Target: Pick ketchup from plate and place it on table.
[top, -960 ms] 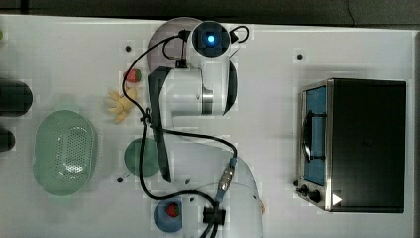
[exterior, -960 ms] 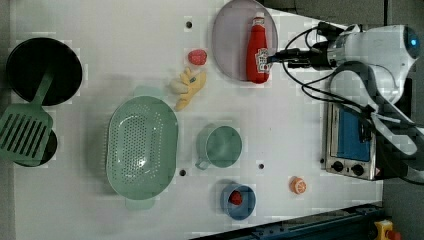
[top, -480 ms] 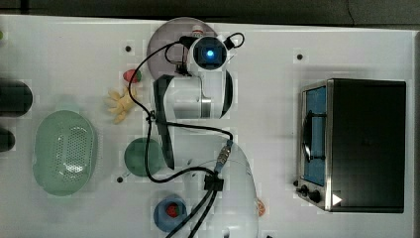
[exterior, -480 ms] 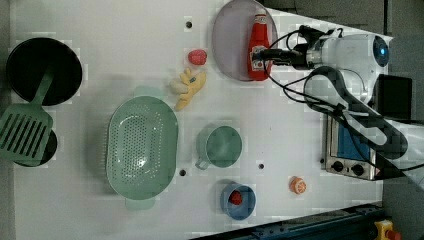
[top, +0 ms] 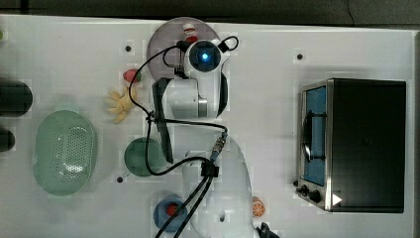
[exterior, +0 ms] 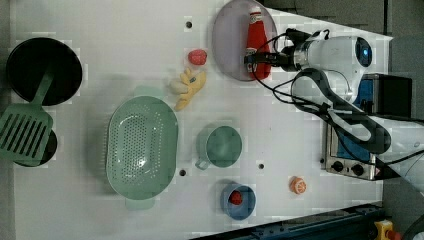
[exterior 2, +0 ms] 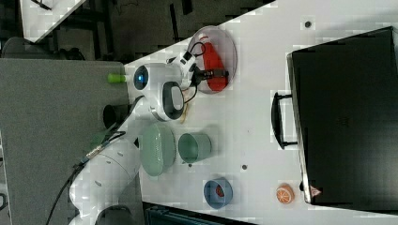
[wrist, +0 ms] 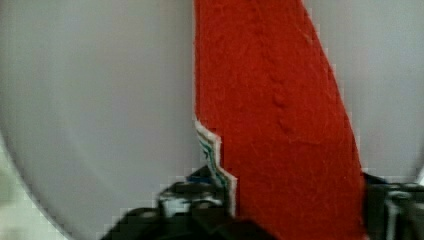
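Note:
The ketchup [exterior: 255, 45], a slim red bottle with a white cap [top: 188, 32], lies flat on the greyish-lilac plate [exterior: 227, 45] at the far edge of the white table [exterior: 125, 30]. My gripper [exterior: 257, 59] is down over the bottle's lower half. In the wrist view the red body [wrist: 270, 125] fills the gap, with a dark finger [wrist: 195, 202] against its label edge and the other finger [wrist: 392, 200] against its opposite side. The right view shows the gripper [exterior 2: 213, 73] across the bottle [exterior 2: 213, 61] inside the plate [exterior 2: 230, 42].
A strawberry [exterior: 197, 56] and a yellow toy [exterior: 189, 89] lie just off the plate. Further along are a pale green basket [exterior: 142, 147], a green mug [exterior: 222, 146], a blue bowl [exterior: 238, 200], an orange [exterior: 298, 185] and a toaster oven [top: 356, 144].
The arm has come down onto the bottle. The fingers have drawn in from wide open against the bottle's sides.

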Motion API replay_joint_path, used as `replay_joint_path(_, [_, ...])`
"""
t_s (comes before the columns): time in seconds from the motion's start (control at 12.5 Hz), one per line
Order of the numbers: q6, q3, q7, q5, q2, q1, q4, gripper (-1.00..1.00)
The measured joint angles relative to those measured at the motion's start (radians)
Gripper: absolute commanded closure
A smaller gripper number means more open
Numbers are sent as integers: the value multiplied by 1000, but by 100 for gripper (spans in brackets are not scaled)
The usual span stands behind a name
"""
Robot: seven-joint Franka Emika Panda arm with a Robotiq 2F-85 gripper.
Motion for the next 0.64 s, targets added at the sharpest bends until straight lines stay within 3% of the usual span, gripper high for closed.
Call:
replay_joint_path(0.4, [-10, -1, -1, 2, -24, -2, 6, -26])
replay_joint_path(0.64, [-62, -11, 14, 9, -107, 1, -11, -27])
